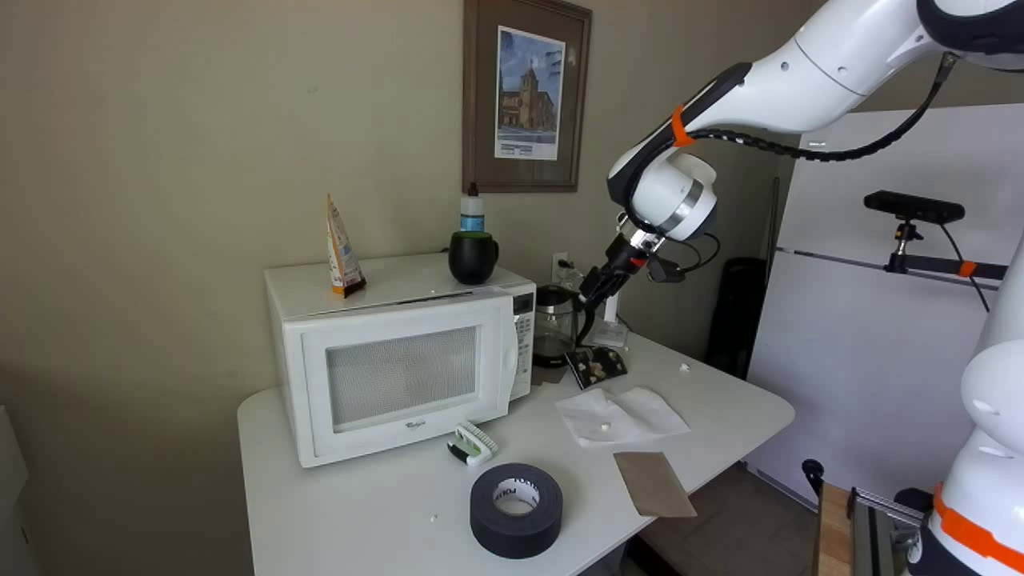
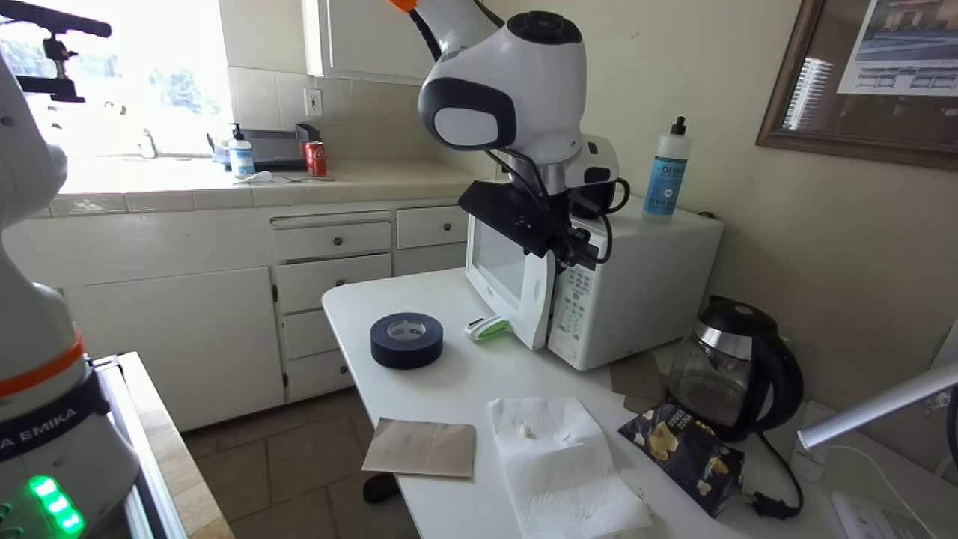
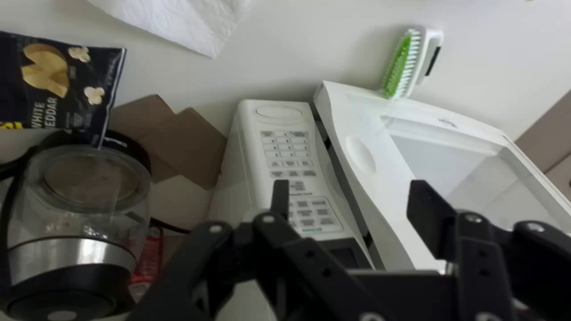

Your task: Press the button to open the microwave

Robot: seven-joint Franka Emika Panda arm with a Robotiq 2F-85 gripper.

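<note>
The white microwave (image 1: pixel 400 320) stands on the table and also shows in an exterior view (image 2: pixel 644 292). Its door (image 3: pixel 428 147) is slightly ajar, with a dark gap between it and the control strip (image 3: pixel 290 151). A wide oval button (image 3: pixel 279 112) sits at the strip's lower end. My gripper (image 3: pixel 350 196) is open and empty. In the wrist view its left finger overlaps the keypad and its right finger overlaps the door; I cannot tell whether either touches. In an exterior view the gripper (image 1: pixel 600 292) points down beside the microwave's control side, with its fingertips hard to make out.
A glass kettle (image 3: pixel 80 200) and a dark snack bag (image 2: pixel 685 453) stand beside the control side. A brush (image 3: pixel 401 64) lies by the door's lower edge. A tape roll (image 1: pixel 516 532) and paper towel (image 2: pixel 554 464) lie in front. A black mug (image 1: pixel 472 258) stands on top.
</note>
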